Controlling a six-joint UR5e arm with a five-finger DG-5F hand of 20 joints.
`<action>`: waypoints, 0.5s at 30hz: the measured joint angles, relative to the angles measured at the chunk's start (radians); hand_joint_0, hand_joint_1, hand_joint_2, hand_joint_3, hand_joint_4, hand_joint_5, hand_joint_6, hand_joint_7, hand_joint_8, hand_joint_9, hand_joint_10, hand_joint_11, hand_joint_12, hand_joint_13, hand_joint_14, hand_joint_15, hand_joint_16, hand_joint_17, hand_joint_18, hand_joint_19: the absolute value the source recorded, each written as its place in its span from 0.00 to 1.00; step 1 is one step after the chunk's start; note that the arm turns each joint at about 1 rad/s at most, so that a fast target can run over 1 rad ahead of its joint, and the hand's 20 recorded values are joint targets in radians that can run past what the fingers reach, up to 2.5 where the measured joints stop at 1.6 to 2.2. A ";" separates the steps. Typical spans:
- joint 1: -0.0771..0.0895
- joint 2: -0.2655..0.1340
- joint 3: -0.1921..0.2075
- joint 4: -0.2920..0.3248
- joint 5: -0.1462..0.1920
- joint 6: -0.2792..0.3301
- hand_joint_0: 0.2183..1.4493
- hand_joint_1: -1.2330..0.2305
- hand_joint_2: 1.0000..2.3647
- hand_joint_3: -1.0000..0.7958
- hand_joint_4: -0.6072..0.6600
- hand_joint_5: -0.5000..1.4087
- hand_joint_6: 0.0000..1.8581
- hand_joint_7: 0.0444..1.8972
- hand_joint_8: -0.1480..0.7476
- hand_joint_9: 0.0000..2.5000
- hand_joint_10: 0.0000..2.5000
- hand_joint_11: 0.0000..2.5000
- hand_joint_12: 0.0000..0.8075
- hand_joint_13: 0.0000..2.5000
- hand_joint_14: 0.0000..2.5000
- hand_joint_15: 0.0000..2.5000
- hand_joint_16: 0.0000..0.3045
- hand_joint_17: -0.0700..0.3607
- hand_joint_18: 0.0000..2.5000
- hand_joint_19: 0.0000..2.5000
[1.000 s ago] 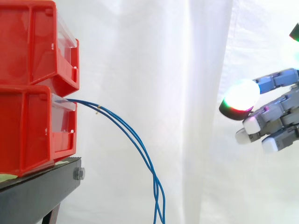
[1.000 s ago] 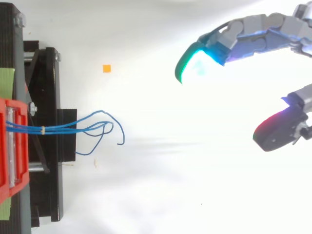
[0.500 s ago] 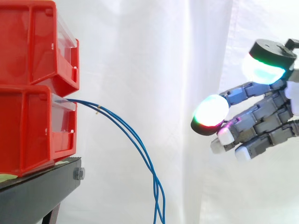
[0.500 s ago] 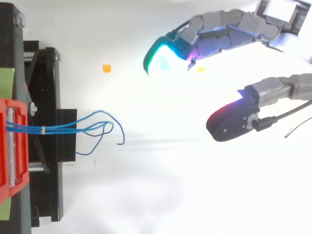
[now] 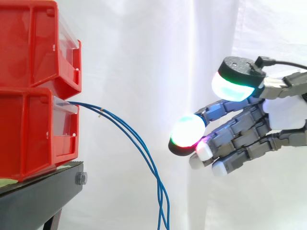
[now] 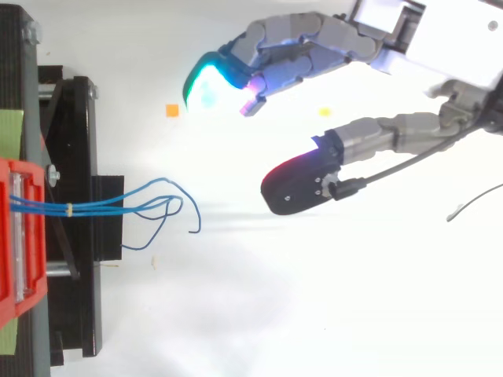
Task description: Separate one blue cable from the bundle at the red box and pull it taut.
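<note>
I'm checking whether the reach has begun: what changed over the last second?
The hand moved in from the right toward the blue cables and dropped a little lower in the side view. Its fingers are spread open, and it has taken hold of nothing. It is short of the cables and not touching them. The cables hang from the red bins in the same curve, and the bins have not shifted.

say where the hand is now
In the side view the hand hovers at right, open, apart from the blue cables leaving the lower red bin.
</note>
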 measured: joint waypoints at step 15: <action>-0.005 -0.095 0.055 0.064 -0.003 -0.023 0.26 0.43 0.00 0.30 0.68 0.17 0.27 0.46 0.51 0.29 0.01 0.24 0.41 0.25 0.01 0.16 0.15 0.40 0.19 0.18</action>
